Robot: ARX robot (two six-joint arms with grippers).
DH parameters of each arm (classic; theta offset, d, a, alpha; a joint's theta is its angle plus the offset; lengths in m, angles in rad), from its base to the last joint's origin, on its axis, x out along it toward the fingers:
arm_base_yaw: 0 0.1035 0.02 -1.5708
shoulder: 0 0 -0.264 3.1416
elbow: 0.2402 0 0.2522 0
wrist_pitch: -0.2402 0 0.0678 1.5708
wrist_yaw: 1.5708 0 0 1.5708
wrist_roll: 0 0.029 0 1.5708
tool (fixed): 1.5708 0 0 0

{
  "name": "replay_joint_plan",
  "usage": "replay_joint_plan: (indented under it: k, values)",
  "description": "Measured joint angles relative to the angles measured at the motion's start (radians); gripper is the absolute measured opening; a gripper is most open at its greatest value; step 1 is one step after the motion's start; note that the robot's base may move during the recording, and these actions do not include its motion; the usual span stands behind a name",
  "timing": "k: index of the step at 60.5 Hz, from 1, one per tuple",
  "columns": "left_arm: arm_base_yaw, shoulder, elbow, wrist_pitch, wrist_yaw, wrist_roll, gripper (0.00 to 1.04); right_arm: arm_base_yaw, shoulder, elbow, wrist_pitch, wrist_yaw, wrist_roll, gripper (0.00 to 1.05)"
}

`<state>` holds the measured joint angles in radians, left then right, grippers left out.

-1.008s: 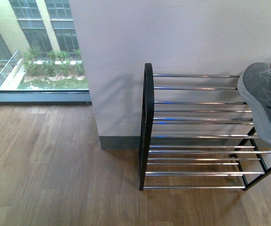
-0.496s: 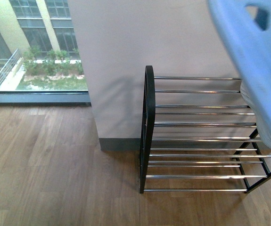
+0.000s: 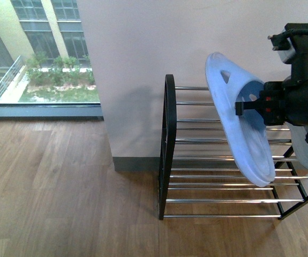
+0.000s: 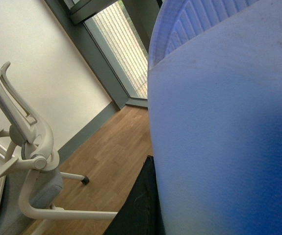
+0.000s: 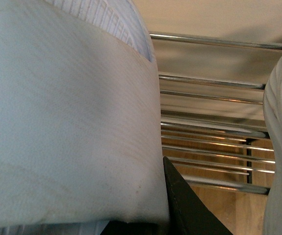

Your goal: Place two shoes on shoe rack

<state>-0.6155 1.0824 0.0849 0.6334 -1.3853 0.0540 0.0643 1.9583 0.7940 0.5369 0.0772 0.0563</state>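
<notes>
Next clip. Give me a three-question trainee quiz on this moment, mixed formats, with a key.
1. True or false: the pale blue slipper lies flat on a shelf of the shoe rack.
2. What holds the slipper? A. the left gripper B. the right gripper C. nothing
3. Short answer: what footwear shows at the rack, beside the slipper, in the right wrist view?

Key
1. False: it hangs tilted in front of the rack, sole away from the front camera.
2. B
3. The grey sneaker with a white sole.
</notes>
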Motion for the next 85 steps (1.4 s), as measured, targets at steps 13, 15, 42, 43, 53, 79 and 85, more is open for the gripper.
replay_joint_plan:
  k: [13, 15, 42, 43, 53, 79, 85]
  values:
    - [0.000, 0.000, 0.000, 0.000, 0.000, 0.000, 0.02, -0.006, 0.130, 0.122, 0.000, 0.078, -0.024, 0.01]
    - [0.000, 0.000, 0.000, 0.000, 0.000, 0.000, 0.02, -0.007, 0.151, 0.144, 0.000, 0.092, -0.032, 0.01]
    - [0.000, 0.000, 0.000, 0.000, 0.000, 0.000, 0.02, -0.040, 0.340, 0.277, 0.187, 0.222, -0.373, 0.01]
    - [0.000, 0.000, 0.000, 0.000, 0.000, 0.000, 0.02, -0.041, 0.344, 0.280, 0.198, 0.222, -0.395, 0.01]
    - [0.000, 0.000, 0.000, 0.000, 0.000, 0.000, 0.02, -0.046, 0.384, 0.320, 0.251, 0.223, -0.534, 0.01]
    - [0.000, 0.000, 0.000, 0.000, 0.000, 0.000, 0.02, -0.093, 0.477, 0.413, 0.243, 0.275, -0.655, 0.05]
    - [0.000, 0.000, 0.000, 0.000, 0.000, 0.000, 0.02, -0.091, 0.462, 0.401, 0.240, 0.240, -0.622, 0.19]
